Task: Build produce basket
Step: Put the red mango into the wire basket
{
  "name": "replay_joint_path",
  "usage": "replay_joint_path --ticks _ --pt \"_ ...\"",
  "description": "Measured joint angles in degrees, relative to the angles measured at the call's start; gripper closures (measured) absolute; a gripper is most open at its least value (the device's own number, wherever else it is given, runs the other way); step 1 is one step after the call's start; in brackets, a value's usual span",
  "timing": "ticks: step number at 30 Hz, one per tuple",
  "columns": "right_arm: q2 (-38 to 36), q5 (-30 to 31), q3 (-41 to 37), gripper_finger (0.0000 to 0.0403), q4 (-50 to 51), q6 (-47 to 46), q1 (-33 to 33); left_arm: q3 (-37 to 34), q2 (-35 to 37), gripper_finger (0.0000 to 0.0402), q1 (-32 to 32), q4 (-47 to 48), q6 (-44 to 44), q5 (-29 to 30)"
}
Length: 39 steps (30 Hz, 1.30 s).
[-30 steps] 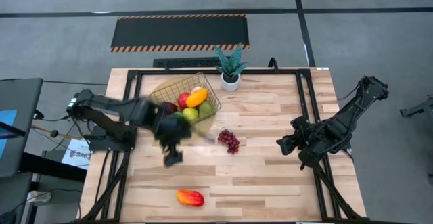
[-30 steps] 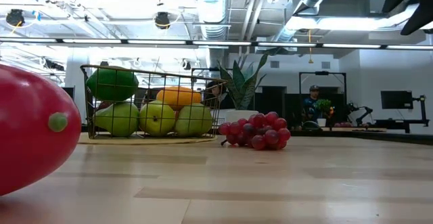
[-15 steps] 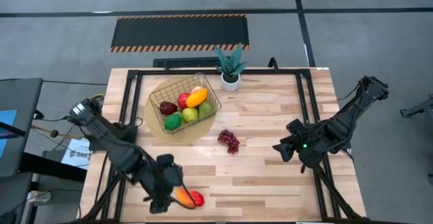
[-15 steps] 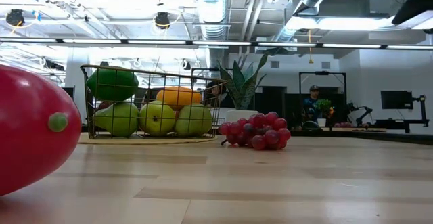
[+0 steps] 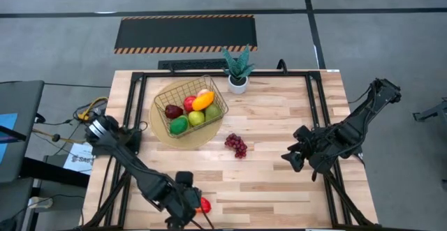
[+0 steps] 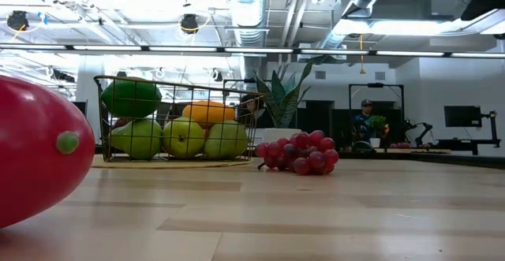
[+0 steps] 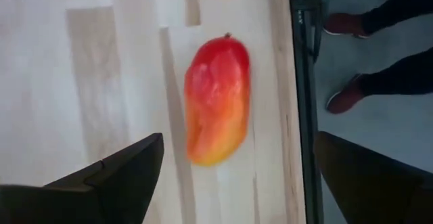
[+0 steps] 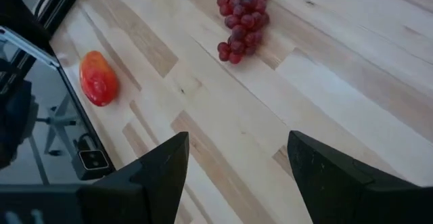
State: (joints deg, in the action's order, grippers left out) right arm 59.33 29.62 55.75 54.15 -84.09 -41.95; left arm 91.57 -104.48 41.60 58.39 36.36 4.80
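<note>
Left gripper [image 7: 233, 176]: fingers spread, poised over the red-orange mango [image 7: 218, 101], which lies between them on the table [image 5: 279, 119] near its front edge; contact unclear.
Right gripper [image 8: 233, 176]: open, hovering, grapes [image 8: 241, 22] ahead of it.
Basket [image 5: 187, 107]: well away from both grippers, holding several fruits.

Pale matt wooden table [image 5: 279, 119], thin gold metal wire basket [image 5: 165, 95], glossy smooth plastic-looking mango [image 7: 218, 99].
</note>
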Motion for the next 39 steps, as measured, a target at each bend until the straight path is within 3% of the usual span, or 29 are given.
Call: replay_joint_path --ticks 11,25,30,34,39 --pt "-0.01 -0.79 0.00 0.0129 -0.28 0.78 -0.04 -0.62 -7.36 0.0013 -0.13 -4.89 -5.07 1.94" --pt "0.00 -1.13 0.00 0.0129 -0.26 0.57 -0.02 -13.37 -7.31 0.0010 -1.05 -21.84 -2.39 1.05" --pt "0.00 -1.13 0.00 0.0129 -0.26 0.55 -0.02 -15.18 -7.34 0.0010 -2.34 -21.90 -0.33 0.38" --pt "-0.02 -1.13 0.00 0.0129 -0.26 0.55 -0.02 -15.23 -7.33 0.0027 -3.40 -22.09 -0.18 -0.06" --pt "0.00 -1.13 0.00 0.0129 -0.26 0.57 -0.02 -15.23 -7.33 0.0080 -4.45 -22.38 0.29 -1.17"
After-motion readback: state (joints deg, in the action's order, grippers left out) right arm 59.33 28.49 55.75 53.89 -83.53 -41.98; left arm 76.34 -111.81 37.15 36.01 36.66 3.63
